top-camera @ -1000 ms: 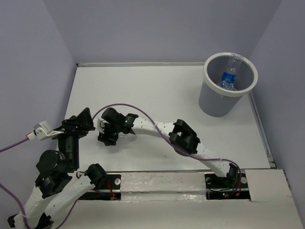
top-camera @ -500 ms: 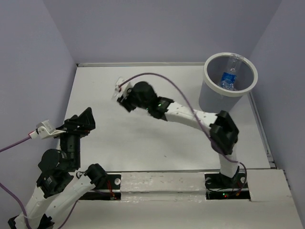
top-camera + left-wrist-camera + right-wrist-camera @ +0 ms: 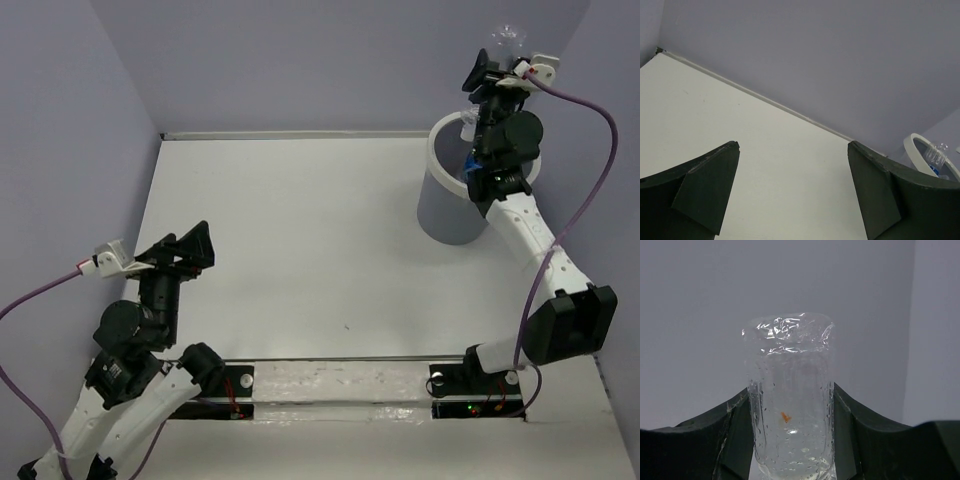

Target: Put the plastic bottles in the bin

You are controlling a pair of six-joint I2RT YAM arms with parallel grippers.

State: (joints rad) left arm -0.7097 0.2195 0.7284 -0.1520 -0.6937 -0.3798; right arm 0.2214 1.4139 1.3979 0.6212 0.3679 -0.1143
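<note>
Right pincer clenched on clear bottle, raised above bin at far-right corner of worktop, apparently for drop; left pincer released, idle.

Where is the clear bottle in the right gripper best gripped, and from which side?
Take the bottle across its round middle, one finger on each side, as the right gripper does. Its straight wall sits between the fingers, with the end poking out.
</note>
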